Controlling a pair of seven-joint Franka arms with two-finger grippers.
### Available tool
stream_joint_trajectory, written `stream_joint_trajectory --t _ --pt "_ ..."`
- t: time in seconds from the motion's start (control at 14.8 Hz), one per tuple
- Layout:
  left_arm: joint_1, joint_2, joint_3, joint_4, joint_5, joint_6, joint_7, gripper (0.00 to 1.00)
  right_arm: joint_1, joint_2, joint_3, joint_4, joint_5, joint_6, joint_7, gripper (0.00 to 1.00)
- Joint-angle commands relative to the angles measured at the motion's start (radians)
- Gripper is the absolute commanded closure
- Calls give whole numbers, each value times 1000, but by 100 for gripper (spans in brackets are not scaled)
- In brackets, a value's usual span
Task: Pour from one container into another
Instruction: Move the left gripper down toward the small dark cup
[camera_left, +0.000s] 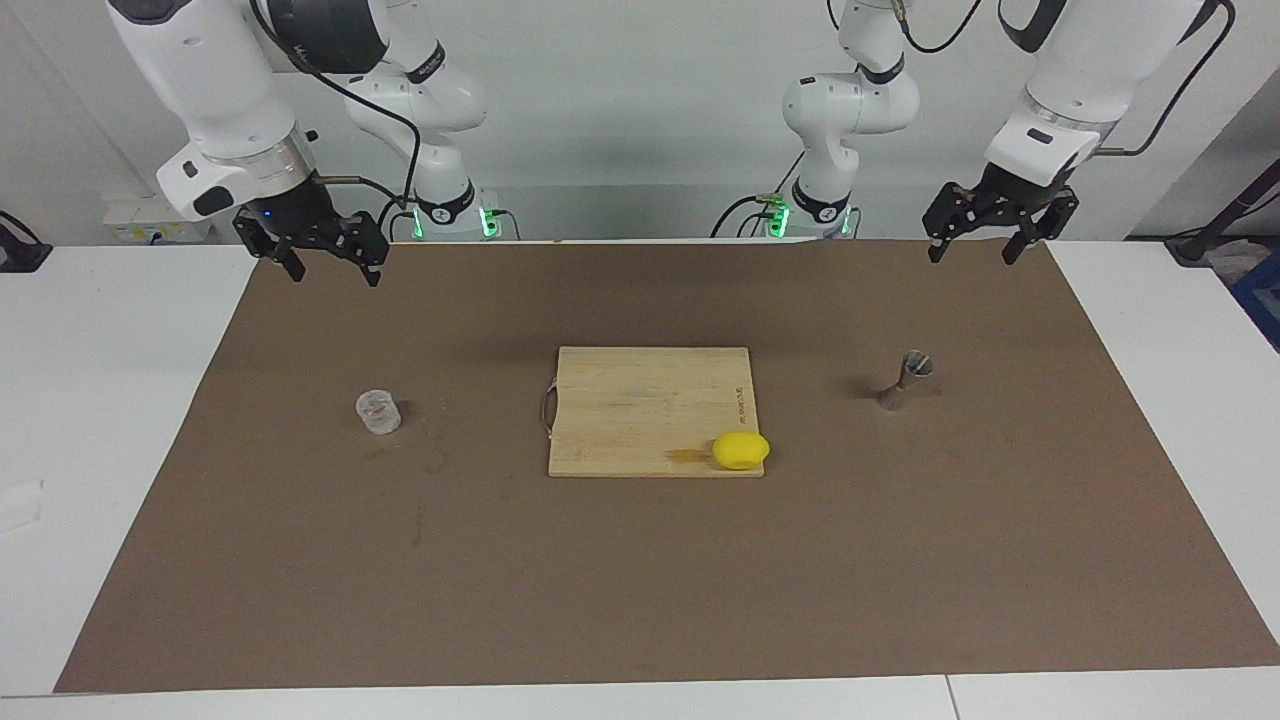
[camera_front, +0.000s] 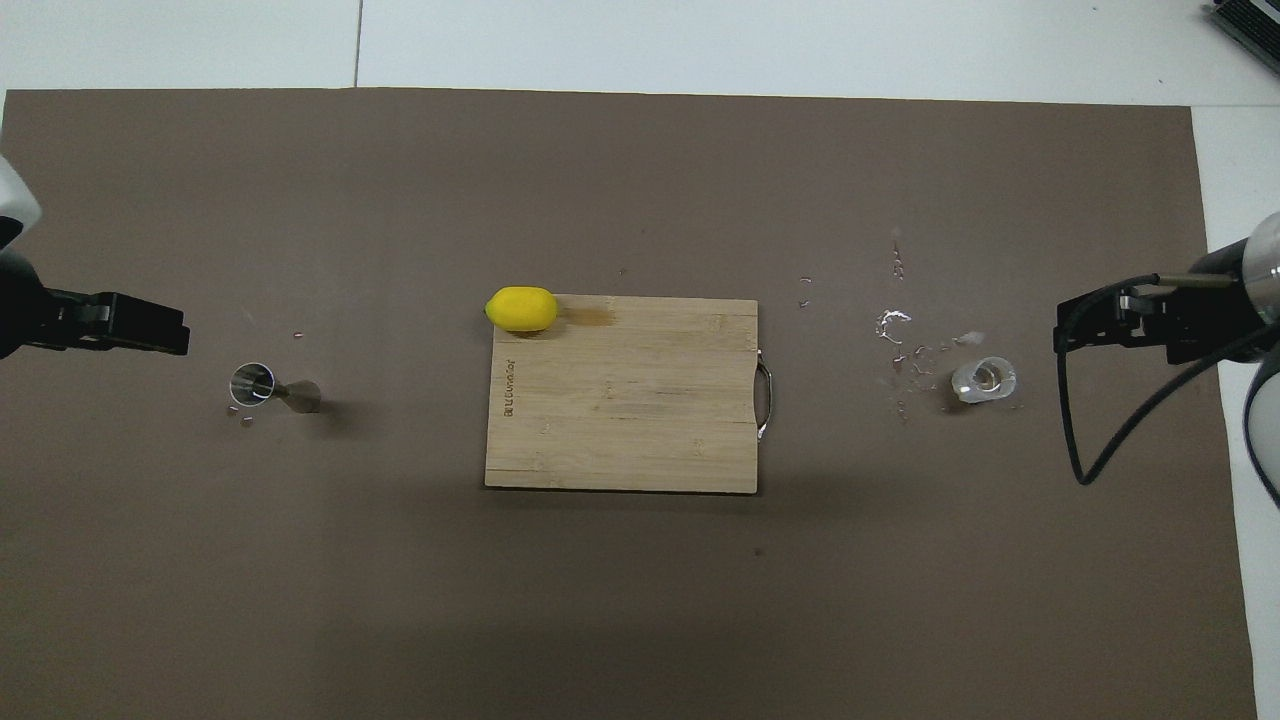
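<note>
1. The left gripper (camera_left: 987, 241) hung in the air with its fingers apart and nothing between them, over the brown mat (camera_left: 640, 600) at the left arm's end of the table; that arm waited.
2. The right gripper (camera_left: 325, 259) hung likewise – jaws spread, empty – over the mat at the right arm's end.
3. The jigger (camera_left: 905, 378) stood upright on the mat at about four o'clock of the left gripper in the overhead view, apart from it.
4. The clear cup (camera_left: 378, 411) stood upright on the mat at about eight o'clock of the right gripper in the overhead view – a few shiny droplets (camera_front: 893, 322) lay on the mat just beside it.
5. Between cup and jigger lay the wooden cutting board (camera_left: 640, 400); seen from overhead, a yellow lemon (camera_left: 741, 450) rested at its eleven o'clock corner.
</note>
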Motion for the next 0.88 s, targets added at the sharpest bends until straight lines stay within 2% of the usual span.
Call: stream_joint_trajectory --t 0.0,0.27,0.54,0.81 --pt "4 -32 -1 -34 15 -2 -7 0 -16 -21 6 -22 14 -5 -23 0" --pt "4 -31 -1 -35 15 19 -7 0 -16 -21 6 -22 14 -5 -23 0" --pt "4 -48 -3 -133 13 169 -91 0 -16 -21 6 -22 14 -5 -23 0" --pt "-5 14 -4 -135 7 304 -145 0 -16 -21 6 -22 14 -5 -23 0"
